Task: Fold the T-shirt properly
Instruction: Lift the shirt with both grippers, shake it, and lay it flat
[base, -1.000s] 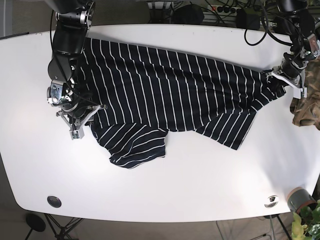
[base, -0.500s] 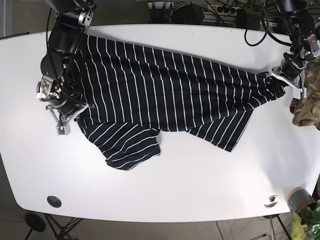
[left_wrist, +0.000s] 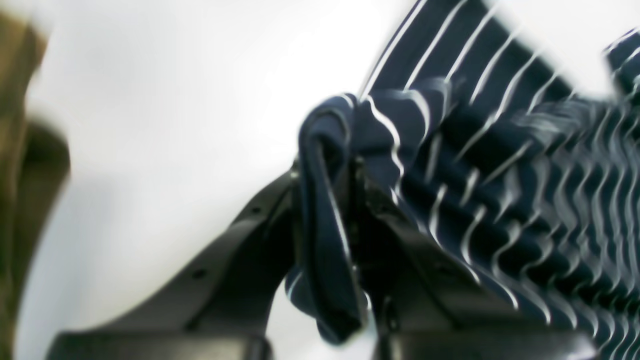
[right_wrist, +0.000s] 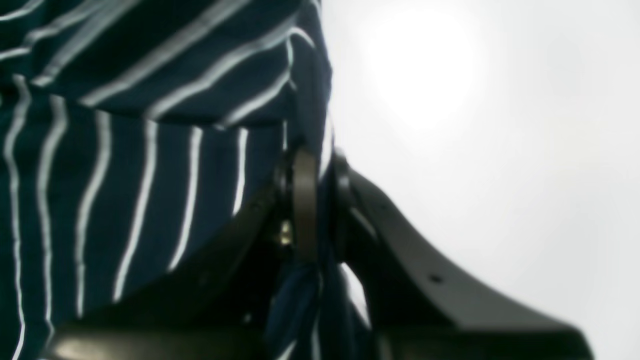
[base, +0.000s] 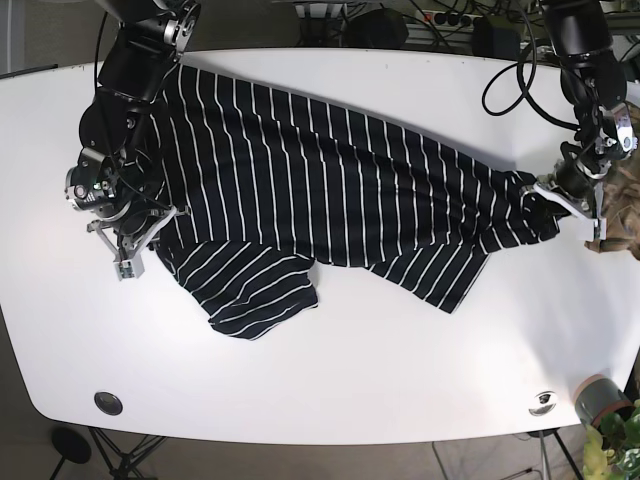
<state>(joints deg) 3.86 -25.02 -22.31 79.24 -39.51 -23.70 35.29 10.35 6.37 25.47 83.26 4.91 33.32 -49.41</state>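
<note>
A navy T-shirt (base: 330, 190) with thin white stripes lies stretched and rumpled across the white table (base: 380, 380), one sleeve folded toward the front. At the table's right side my left gripper (base: 545, 196) is shut on a bunched edge of the T-shirt (left_wrist: 325, 210); in the left wrist view the cloth is pinched between the dark fingers (left_wrist: 380, 220). On the table's left, my right gripper (base: 150, 222) is shut on the shirt's other edge, and the right wrist view shows a fold of T-shirt (right_wrist: 307, 100) clamped at the fingertips (right_wrist: 305, 200).
A brown, olive-toned cloth heap (base: 618, 190) lies at the table's right edge, close to my left gripper. A grey cylinder (base: 600, 397) and a plant stand beyond the front right corner. Two round fittings (base: 108, 403) sit near the table's front edge.
The left gripper moved toward the front of the table and the right one mainly to the left, with the shirt held; the left gripper moved up and slightly inward. The shirt's right end slid forward with it.
</note>
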